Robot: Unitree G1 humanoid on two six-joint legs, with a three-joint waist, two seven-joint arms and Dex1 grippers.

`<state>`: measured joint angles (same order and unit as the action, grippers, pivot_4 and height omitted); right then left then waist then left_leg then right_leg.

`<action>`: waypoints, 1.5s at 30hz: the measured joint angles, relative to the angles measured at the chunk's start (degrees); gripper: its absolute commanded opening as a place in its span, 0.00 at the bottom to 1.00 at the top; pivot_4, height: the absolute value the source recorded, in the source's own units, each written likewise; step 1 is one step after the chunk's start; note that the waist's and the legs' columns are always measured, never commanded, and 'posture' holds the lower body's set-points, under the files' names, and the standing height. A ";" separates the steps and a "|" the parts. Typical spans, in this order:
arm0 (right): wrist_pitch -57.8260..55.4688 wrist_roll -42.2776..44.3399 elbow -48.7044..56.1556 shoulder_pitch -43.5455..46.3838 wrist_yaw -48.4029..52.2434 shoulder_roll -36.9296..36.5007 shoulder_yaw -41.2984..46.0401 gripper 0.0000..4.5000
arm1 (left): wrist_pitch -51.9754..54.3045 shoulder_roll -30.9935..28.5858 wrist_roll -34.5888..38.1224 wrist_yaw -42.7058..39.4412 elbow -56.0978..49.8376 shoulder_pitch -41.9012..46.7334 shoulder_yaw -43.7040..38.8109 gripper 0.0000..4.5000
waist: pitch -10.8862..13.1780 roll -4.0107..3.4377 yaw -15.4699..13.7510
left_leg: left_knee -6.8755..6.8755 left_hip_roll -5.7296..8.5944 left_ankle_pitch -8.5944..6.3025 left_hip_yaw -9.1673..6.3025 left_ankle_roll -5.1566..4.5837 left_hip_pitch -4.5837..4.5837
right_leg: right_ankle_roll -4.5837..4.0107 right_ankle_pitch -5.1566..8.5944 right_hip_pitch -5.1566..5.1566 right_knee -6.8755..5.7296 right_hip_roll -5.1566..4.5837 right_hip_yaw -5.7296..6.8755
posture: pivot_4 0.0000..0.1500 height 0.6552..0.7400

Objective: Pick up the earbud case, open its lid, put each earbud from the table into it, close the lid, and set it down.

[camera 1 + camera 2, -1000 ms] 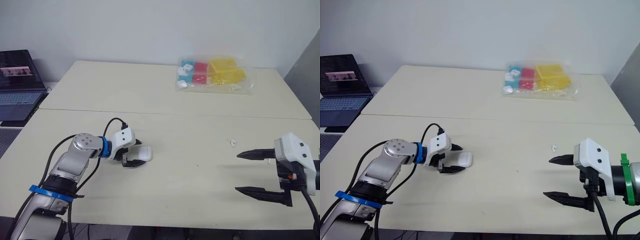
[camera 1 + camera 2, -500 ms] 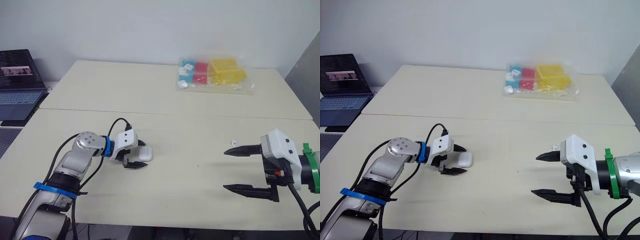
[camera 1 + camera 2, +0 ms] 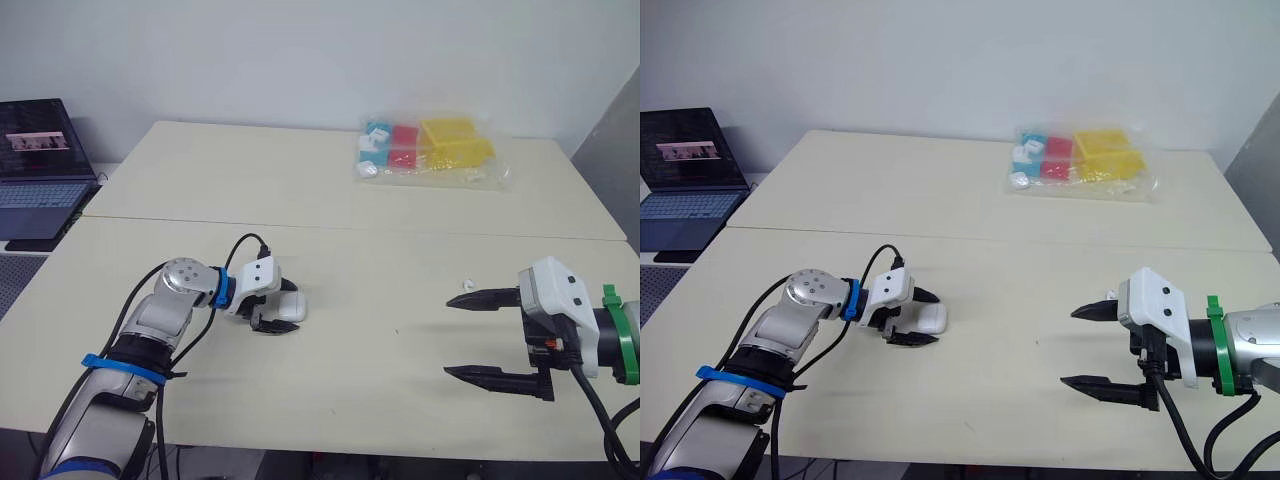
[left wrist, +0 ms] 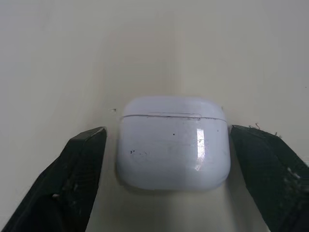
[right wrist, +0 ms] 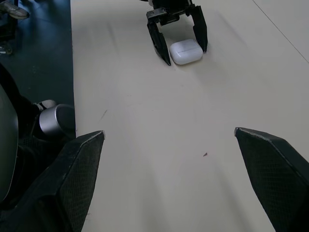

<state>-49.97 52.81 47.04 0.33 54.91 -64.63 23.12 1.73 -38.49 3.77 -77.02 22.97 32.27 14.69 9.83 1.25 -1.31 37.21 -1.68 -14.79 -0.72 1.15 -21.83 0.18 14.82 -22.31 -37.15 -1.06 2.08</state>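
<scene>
Since one second ago the left pincer (image 3: 289,308) has advanced along the table (image 3: 380,250) until its two black fingers stand one on each side of the earbud case (image 4: 173,142). The right pincer (image 3: 451,336) has come in from the table's outer edge towards the middle.

Step in hand: the pick-up of the case, at the stage just before closure. The left pincer is spread apart, not yet clamped. In the left wrist view the case lies flat on the table between the fingers, lid shut, with the lid seam on the side away from the wrist. A narrow strip of table shows beside one finger; the other finger is just beside the case wall, and contact there cannot be told.

The right pincer is spread wide and holds nothing. It hovers well apart from the case, its fingers pointing across the table towards the left pincer. One small white earbud (image 3: 464,285) lies on the table just beyond the tip of its farther finger.

Next move, as judged: close the left fingers squarely on the two side walls of the case, below the seam so the lid remains free, then lift.
</scene>
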 measured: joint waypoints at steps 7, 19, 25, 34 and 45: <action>0.85 -0.61 -0.04 0.00 -0.30 0.00 -0.32 1.00 | -1.02 -0.03 -0.23 0.09 0.31 -0.01 0.07 0.62 | -0.01 -0.02 0.01 | 0.02 -0.02 0.01 -0.02 -0.01 0.05 | 0.00 0.00 0.01 -0.07 0.00 0.00 | 1.00 1.00; -7.18 13.44 -0.07 -2.76 -15.62 3.48 6.10 1.00 | -1.50 10.79 4.55 3.86 -14.43 -2.35 -0.35 0.62 | 0.11 0.19 -0.14 | 0.12 0.02 0.00 -0.05 0.00 -0.19 | 0.03 -0.01 -0.02 0.03 -0.08 -0.01 | 1.00 1.00; -7.65 27.92 -2.14 1.41 -41.31 13.13 -4.33 1.00 | -10.63 16.13 4.15 6.83 -15.52 -0.31 0.57 0.62 | 0.15 0.26 0.19 | 0.24 0.00 0.00 -0.05 -0.01 -0.09 | -0.02 -0.05 0.00 -0.12 0.04 -0.02 | 1.00 1.00; -5.62 35.48 -8.92 11.07 -61.71 19.74 -17.92 1.00 | -20.33 16.60 4.66 7.54 -12.10 1.06 0.62 0.62 | 0.15 0.25 0.46 | 0.29 -0.03 0.00 -0.03 -0.02 -0.23 | -0.01 -0.05 -0.07 -0.07 0.27 -0.07 | 1.00 1.00; -4.25 47.96 -14.73 16.24 -67.80 20.19 -22.60 1.00 | -23.70 16.50 4.70 8.88 -11.62 1.66 0.64 0.62 | 0.15 0.25 0.31 | 0.30 -0.05 -0.01 -0.07 -0.03 -0.27 | 0.00 -0.06 -0.08 -0.05 0.23 -0.04 | 1.00 1.00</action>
<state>-54.22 100.77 32.30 16.57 -12.88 -44.44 0.53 -21.97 -22.00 8.48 -68.14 11.35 33.93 15.32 9.98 1.50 -1.00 37.51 -1.73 -14.80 -0.78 1.12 -22.10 0.18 14.76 -22.39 -37.21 -0.83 2.04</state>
